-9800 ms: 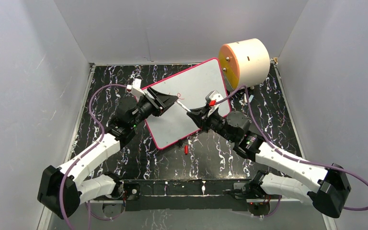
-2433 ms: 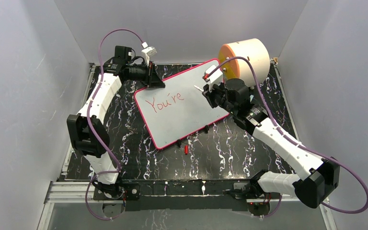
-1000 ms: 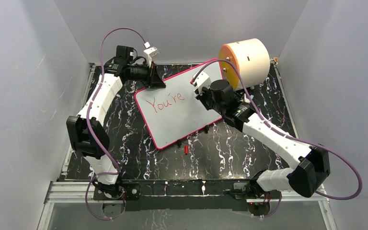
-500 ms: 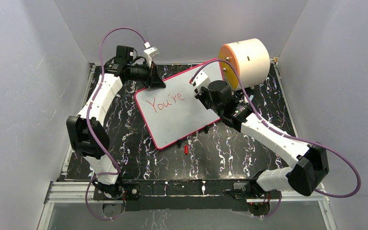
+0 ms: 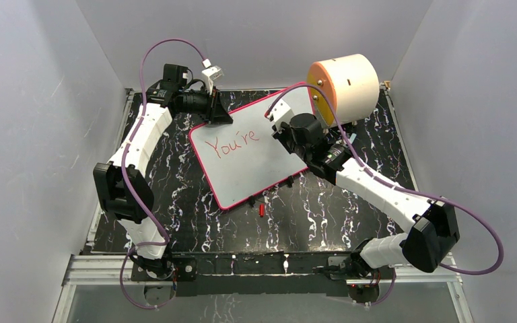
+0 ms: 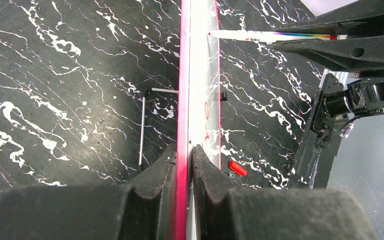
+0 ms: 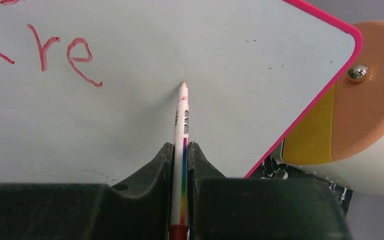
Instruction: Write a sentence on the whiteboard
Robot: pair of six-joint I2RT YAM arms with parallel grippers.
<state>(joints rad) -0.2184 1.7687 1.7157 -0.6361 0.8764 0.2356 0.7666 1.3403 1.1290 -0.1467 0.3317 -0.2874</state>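
Note:
The whiteboard [image 5: 242,176], white with a pink-red frame, stands tilted on the black table. Red lettering "You're" [image 5: 231,143] is on its upper left; no second line shows. My left gripper [image 5: 219,116] is shut on the board's far left edge, and the left wrist view shows the frame [image 6: 185,100] pinched between the fingers [image 6: 183,149]. My right gripper [image 5: 277,131] is shut on a white marker [image 7: 181,125]. The marker's tip touches the board [image 7: 230,45] just right of the "re" [image 7: 60,52].
A cream cylinder with an orange face [image 5: 345,86] lies behind the board's right corner, also in the right wrist view [image 7: 365,100]. A red marker cap [image 5: 261,210] lies on the table in front of the board, also in the left wrist view [image 6: 237,168]. Grey walls enclose the table.
"You're" has appeared since the earliest frame and my left gripper has moved to the board's far edge. Over the last second my right gripper has shifted slightly left with the marker.

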